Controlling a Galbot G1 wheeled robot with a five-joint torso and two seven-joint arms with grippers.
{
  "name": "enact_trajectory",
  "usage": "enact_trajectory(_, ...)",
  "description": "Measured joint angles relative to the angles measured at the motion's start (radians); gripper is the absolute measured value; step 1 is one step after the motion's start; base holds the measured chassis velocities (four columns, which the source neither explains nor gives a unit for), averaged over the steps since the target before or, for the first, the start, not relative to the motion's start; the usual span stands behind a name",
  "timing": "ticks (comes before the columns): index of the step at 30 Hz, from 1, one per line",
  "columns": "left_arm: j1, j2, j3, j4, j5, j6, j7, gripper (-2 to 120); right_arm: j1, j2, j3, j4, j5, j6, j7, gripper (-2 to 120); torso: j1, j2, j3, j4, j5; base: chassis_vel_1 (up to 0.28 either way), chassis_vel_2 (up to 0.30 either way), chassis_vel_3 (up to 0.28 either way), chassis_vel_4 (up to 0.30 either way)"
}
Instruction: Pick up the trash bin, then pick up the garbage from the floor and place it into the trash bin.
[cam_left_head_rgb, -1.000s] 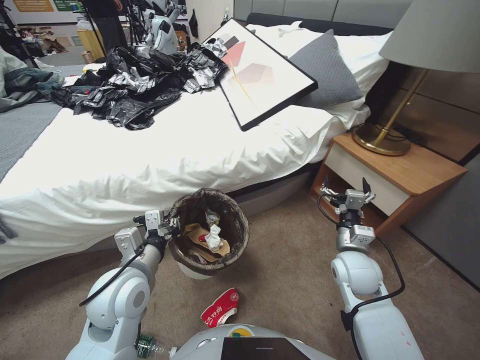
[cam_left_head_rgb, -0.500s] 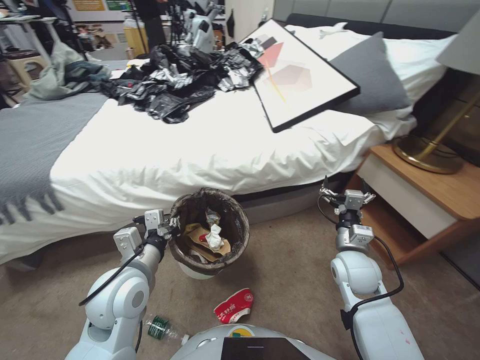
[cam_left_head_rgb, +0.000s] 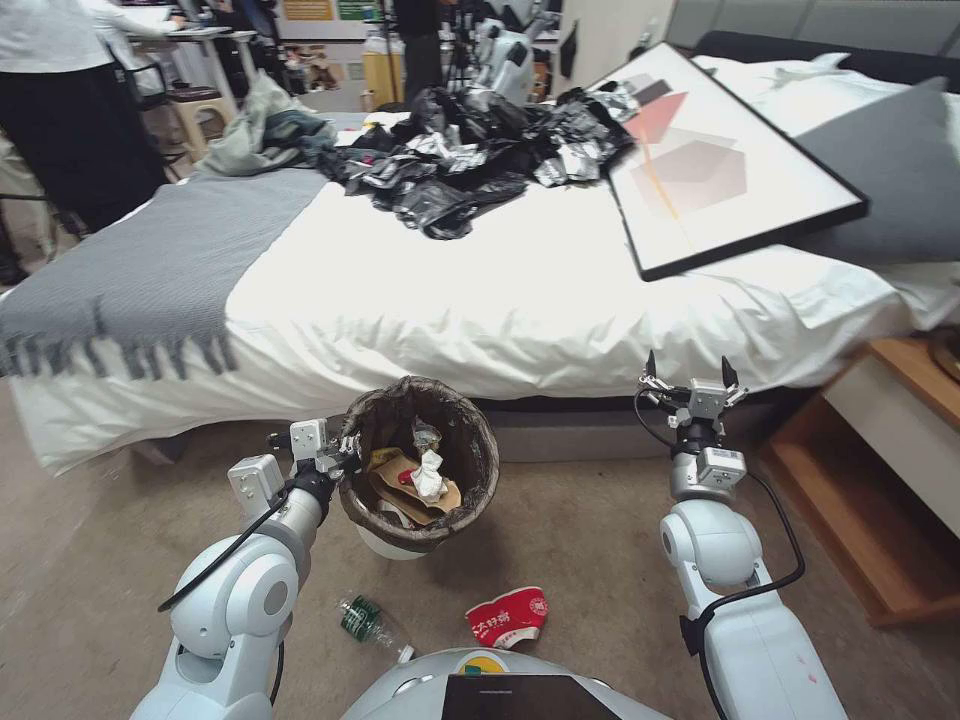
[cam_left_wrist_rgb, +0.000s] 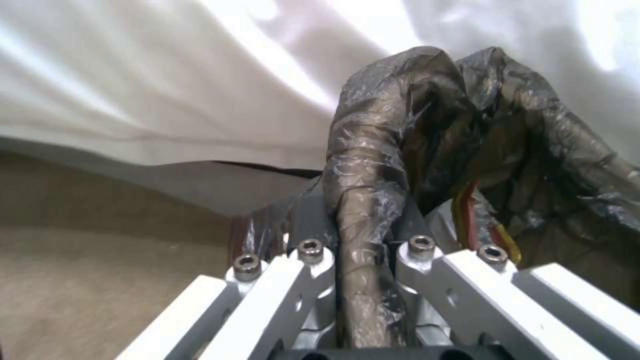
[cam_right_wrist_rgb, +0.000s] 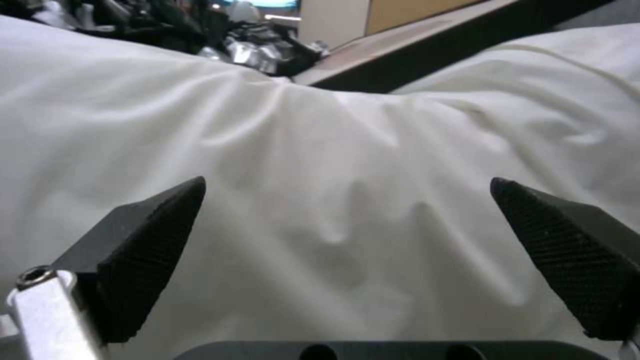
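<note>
Trash bin (cam_left_head_rgb: 420, 465) first: it hangs from my left gripper (cam_left_head_rgb: 340, 462), whose fingers are clamped on the bagged rim at the bin's left side, so the bin sits tilted just off the carpet in front of the bed (cam_left_head_rgb: 480, 300). In my left wrist view the dark liner (cam_left_wrist_rgb: 373, 200) is bunched between my jaws, with a strip of red and yellow showing inside. The bin already holds a tan paper bag (cam_left_head_rgb: 400, 485), a white tissue wad (cam_left_head_rgb: 430, 475) and something red under them. I judge the pick-up of the bin done and the collecting part under way. Two pieces lie on the floor close to my base: a red-and-white wrapper (cam_left_head_rgb: 508, 618) and a clear bottle (cam_left_head_rgb: 368, 622) with a green label. My right gripper (cam_left_head_rgb: 688, 385) is held up near the bed's edge, fingers wide apart and holding nothing. The next move, I think, calls for lowering that gripper to the wrapper, which is nearer to it, while keeping the bin steady. White characters are printed on the wrapper's red band, but I cannot read them; the bottle's label is too small to read.
</note>
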Motion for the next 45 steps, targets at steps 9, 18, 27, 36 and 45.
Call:
enact_trajectory(9,0.006,-0.004,-0.001,-0.001,0.019,0.000,0.018,5,0.006,0.000,-0.005,-0.013,0.003,0.004,0.005,100,0.000,0.000,0.000,0.0003,0.0000,0.031,0.029,0.028,0.032)
enact_trajectory(18,0.014,0.002,-0.001,-0.003,0.042,0.000,0.026,5,-0.010,0.008,-0.014,-0.009,-0.002,-0.013,0.019,100,0.000,0.000,0.000,-0.0001,0.0000,0.000,0.000,0.000,0.000)
enact_trajectory(27,0.015,-0.001,-0.001,-0.001,0.048,0.000,0.029,5,-0.011,0.013,-0.016,-0.005,-0.003,-0.012,0.015,100,0.000,0.000,0.000,-0.0001,-0.0001,0.070,-0.067,-0.072,0.067)
enact_trajectory(36,0.014,-0.002,0.000,0.000,0.049,0.000,0.029,5,-0.008,0.013,-0.018,-0.012,-0.003,-0.008,0.018,100,0.000,0.000,0.000,-0.0001,0.0001,0.201,-0.211,-0.211,0.224)
enact_trajectory(45,0.015,-0.003,-0.001,0.003,0.048,0.000,0.027,5,-0.003,-0.001,-0.040,-0.002,0.030,-0.012,0.024,100,0.000,0.000,0.000,-0.0002,-0.0002,0.270,-0.259,-0.275,0.280)
